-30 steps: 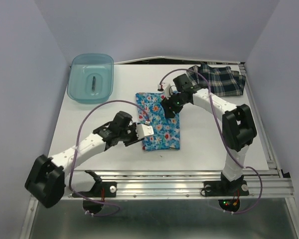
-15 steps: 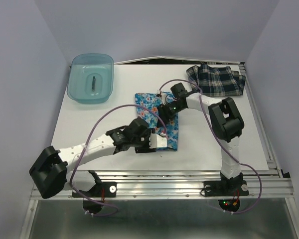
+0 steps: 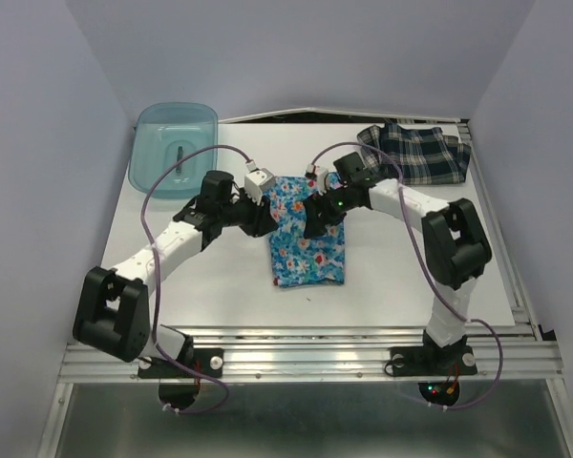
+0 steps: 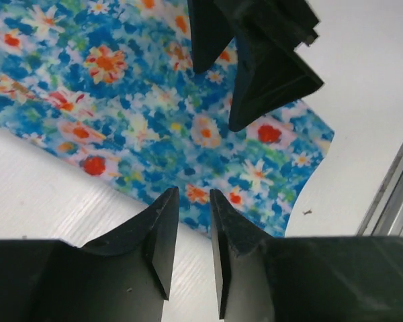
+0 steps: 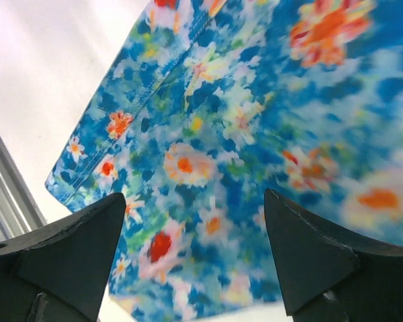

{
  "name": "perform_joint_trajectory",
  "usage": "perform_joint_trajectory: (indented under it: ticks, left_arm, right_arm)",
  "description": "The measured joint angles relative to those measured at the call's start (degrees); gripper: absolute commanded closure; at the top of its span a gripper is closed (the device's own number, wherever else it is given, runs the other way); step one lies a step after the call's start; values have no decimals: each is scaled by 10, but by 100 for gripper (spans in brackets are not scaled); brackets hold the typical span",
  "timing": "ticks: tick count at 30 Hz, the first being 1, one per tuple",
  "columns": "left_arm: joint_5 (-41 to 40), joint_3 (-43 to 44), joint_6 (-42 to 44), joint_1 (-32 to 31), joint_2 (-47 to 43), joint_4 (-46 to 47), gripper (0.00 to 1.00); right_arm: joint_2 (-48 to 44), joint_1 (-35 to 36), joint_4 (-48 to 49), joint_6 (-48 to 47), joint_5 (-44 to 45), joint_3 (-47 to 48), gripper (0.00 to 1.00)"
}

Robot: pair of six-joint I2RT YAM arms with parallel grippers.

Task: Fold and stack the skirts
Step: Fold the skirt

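1. The floral skirt (image 3: 310, 250) lies flat near the middle of the table (image 3: 411, 258). Its long axis runs from the far side toward the arm bases, and the near end leans a little to the right.
2. Its near edge is the narrower one in the top view. Both grippers cover the far end, so I cannot tell which end is the waist.
3. The plaid skirt (image 3: 415, 153) lies rumpled at the far right corner of the table, well apart from the floral one. Its long side runs left to right.
4. The left gripper (image 3: 271, 223) is at the floral skirt's far left edge. In its wrist view the fingers (image 4: 162, 231) are drawn nearly together, with only a thin slit between them and no cloth in it.
5. The right gripper (image 3: 317, 219) hangs over the far half of the same skirt. Its fingers (image 5: 87, 235) are spread wide above the print and hold nothing.
6. The two grippers face each other, close together across the cloth.
7. The table is white and matte, with a metal rail (image 3: 315, 348) along its near edge.
8. A translucent teal bin (image 3: 148, 174) stands at the far left corner.
9. Pale lavender walls (image 3: 38, 143) close in the sides and back.
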Motion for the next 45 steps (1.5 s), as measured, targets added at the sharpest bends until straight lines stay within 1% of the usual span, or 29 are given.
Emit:
perform_joint_trajectory:
  ticks: [1, 3, 5, 6, 7, 8, 10, 11, 12, 14, 18, 23, 24, 29, 34, 43, 45]
  left_arm:
    - [11, 5, -21, 4, 13, 10, 70]
    - [29, 17, -73, 10, 48, 32, 79]
    - [53, 28, -133, 26, 109, 67, 84]
    - [62, 27, -162, 37, 140, 79, 89]
    - [68, 26, -185, 42, 155, 86, 91]
    - [70, 16, -219, 51, 174, 118, 94]
    - [67, 2, -259, 59, 186, 146, 100]
    - [63, -10, -284, 63, 186, 168, 100]
    - [55, -21, -308, 65, 186, 191, 100]
    - [40, -28, -339, 65, 190, 220, 100]
    - [17, -28, -383, 65, 229, 269, 100]
    - [5, -28, -415, 69, 290, 282, 100]
    - [13, -28, -427, 71, 303, 290, 100]
    - [15, -26, -447, 75, 311, 304, 100]
    - [8, -27, -450, 77, 311, 304, 100]
    - [6, -27, -451, 79, 311, 304, 100]
    - [6, -27, -451, 79, 311, 304, 100]
  right_arm:
    - [-15, 0, 0, 0, 9, -4, 10]
    - [-84, 0, 3, -4, 49, -25, 9]
    - [-143, 0, 6, -13, 74, -45, 10]
    - [-160, 0, 9, -19, 81, -50, 11]
    - [-194, -1, 11, -27, 93, -63, 11]
    - [-229, 0, 19, -43, 110, -83, 12]
    - [-276, 6, 35, -68, 137, -120, 13]
    - [-282, 7, 42, -80, 154, -128, 14]
    - [-309, 22, 42, -98, 176, -168, 14]
    - [-325, 56, 42, -125, 213, -213, 14]
    - [-326, 133, 39, -155, 268, -276, 14]
    - [-325, 180, 54, -183, 318, -290, 11]
    - [-325, 186, 61, -185, 325, -292, 11]
    - [-304, 221, 97, -195, 374, -295, 9]
    - [-285, 245, 117, -200, 392, -298, 9]
    - [-270, 300, 168, -206, 427, -344, 12]
    - [-264, 314, 202, -218, 449, -362, 14]
